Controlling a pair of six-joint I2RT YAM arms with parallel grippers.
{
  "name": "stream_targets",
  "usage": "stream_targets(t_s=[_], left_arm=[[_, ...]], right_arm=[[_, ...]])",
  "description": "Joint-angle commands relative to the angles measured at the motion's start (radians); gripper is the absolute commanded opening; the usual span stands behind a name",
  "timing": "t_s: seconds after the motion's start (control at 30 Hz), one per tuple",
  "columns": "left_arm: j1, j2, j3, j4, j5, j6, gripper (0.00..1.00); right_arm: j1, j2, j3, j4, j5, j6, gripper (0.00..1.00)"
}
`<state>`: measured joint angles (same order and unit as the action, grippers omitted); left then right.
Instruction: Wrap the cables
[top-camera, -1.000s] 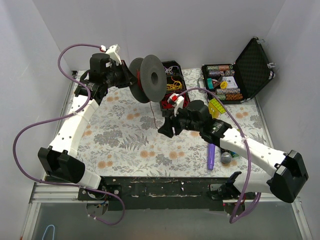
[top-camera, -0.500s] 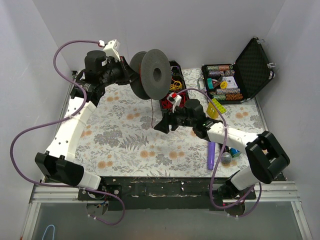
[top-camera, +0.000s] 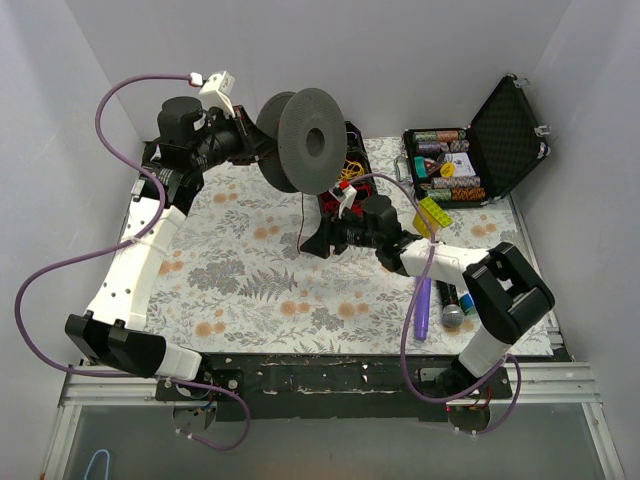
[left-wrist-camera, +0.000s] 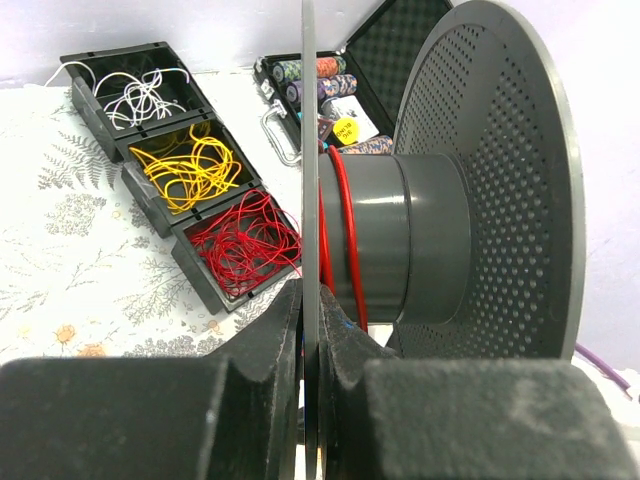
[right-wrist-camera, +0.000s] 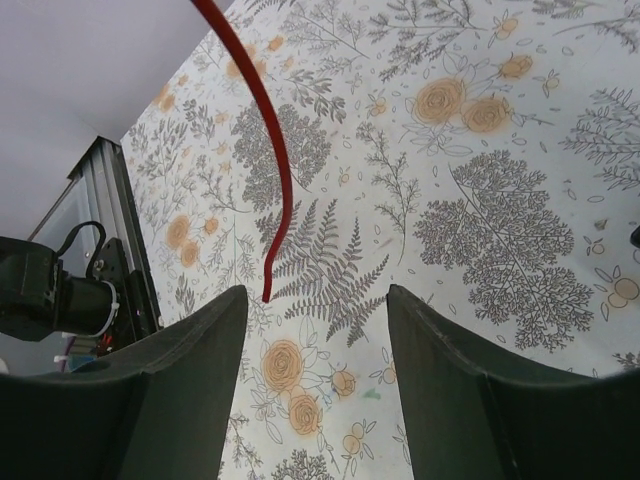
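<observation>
The left gripper (left-wrist-camera: 310, 300) pinches one thin flange of the grey spool (top-camera: 305, 140), which is held up at the far side, left of centre. Its perforated plastic discs flank a smooth hub carrying, I think, two turns of glossy red cable (right-wrist-camera: 286, 190). The right gripper (right-wrist-camera: 315, 295) gapes empty near the dangling end. It would do best to catch that end and keep tension on it.

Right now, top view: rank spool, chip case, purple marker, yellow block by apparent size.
1. chip case, lid open
2. spool, though it sits raised nearer the camera, so it looks bigger than it would on the table
3. purple marker
4. yellow block
</observation>
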<state>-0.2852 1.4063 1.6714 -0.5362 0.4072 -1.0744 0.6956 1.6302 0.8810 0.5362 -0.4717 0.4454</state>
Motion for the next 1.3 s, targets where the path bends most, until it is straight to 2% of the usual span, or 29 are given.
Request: stream_targets(t_s=[0.0, 0.37, 0.47, 0.53, 0.67, 0.73, 0.8, 0.83, 0.93, 1.13, 1.27], left_arm=[[0.003, -0.061, 0.059, 0.088, 0.047, -0.01, 0.0], [0.003, -0.064, 0.053, 0.1, 0.059, -0.016, 0.0], [0.003, -0.064, 0.054, 0.101, 0.056, -0.016, 0.0], [0.003, -0.066, 0.056, 0.102, 0.056, -0.015, 0.0], [0.003, -0.075, 0.051, 0.108, 0.071, -0.015, 0.0], [0.001, -0.082, 0.039, 0.114, 0.093, -0.013, 0.0], [0.003, -0.095, 0.018, 0.117, 0.117, 0.014, 0.0], [0.003, -0.102, 0.004, 0.116, 0.134, 0.037, 0.0], [0.003, -0.122, -0.032, 0.079, 0.194, 0.157, 0.0], [0.003, -0.147, -0.099, -0.071, 0.323, 0.486, 0.0], [0.003, -0.115, -0.098, -0.218, 0.386, 0.626, 0.0]], right_arm=[[-0.001, 0.036, 0.053, 0.087, -0.039, 0.036, 0.65], [-0.001, 0.078, 0.053, 0.22, -0.06, 0.137, 0.65], [0.004, 0.117, 0.084, 0.24, -0.087, 0.173, 0.6], [0.005, 0.126, 0.087, 0.245, -0.093, 0.183, 0.53], [0.002, 0.123, 0.064, 0.268, -0.093, 0.194, 0.23], [-0.008, 0.106, 0.043, 0.291, -0.088, 0.208, 0.11], [-0.031, 0.073, 0.012, 0.294, -0.078, 0.211, 0.02], [-0.048, 0.047, -0.014, 0.283, -0.07, 0.205, 0.01], [-0.116, -0.044, -0.046, 0.15, -0.051, 0.13, 0.01], [-0.182, -0.211, 0.048, -0.356, -0.022, -0.198, 0.01], [-0.189, -0.243, 0.137, -0.626, -0.018, -0.339, 0.01]])
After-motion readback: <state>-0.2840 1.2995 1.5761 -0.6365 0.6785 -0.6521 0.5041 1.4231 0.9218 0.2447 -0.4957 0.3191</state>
